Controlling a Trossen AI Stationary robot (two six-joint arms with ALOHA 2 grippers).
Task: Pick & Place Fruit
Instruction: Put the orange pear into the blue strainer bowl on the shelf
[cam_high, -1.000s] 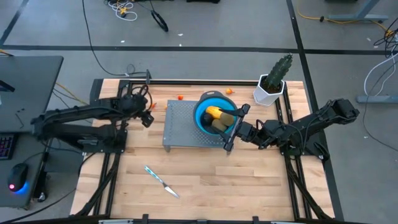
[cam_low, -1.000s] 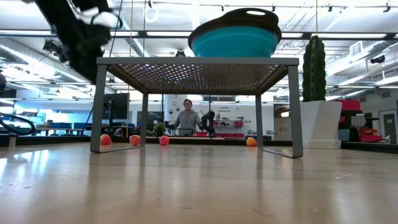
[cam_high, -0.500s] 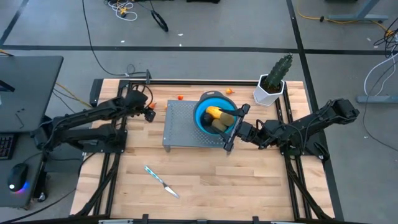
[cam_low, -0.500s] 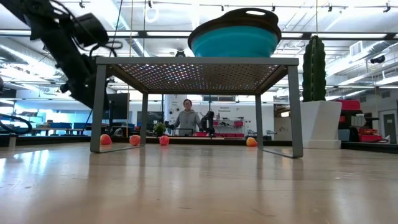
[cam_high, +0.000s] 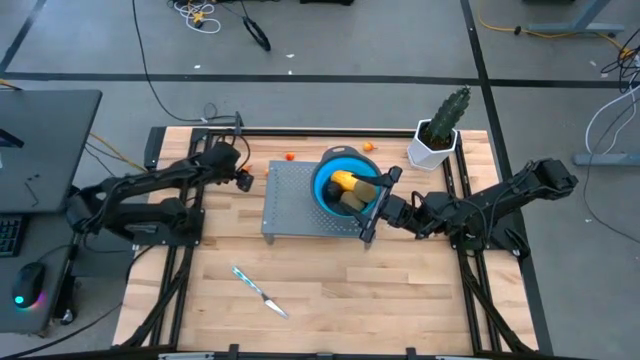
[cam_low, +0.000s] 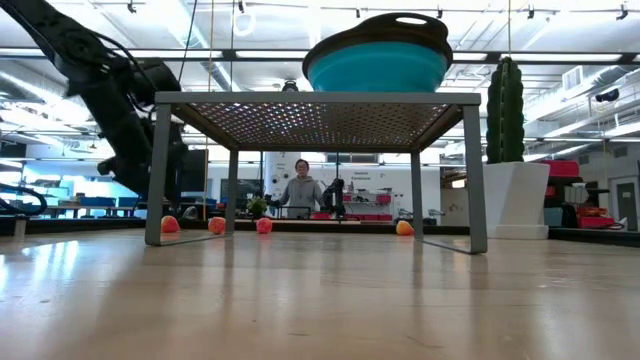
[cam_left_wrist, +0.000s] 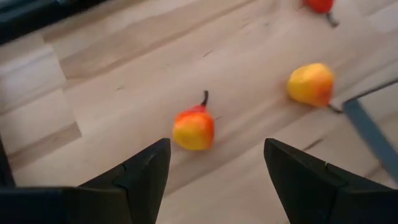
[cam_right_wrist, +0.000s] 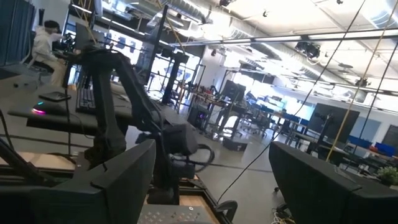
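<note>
High view: the left end effector has swung down to the worktop beside the grey rack, a sign it is lining up a pick; the right end effector stays wide beside the blue bowl on the rack

Left wrist view: fingers wide over a small orange-red fruit, rack leg near
</note>
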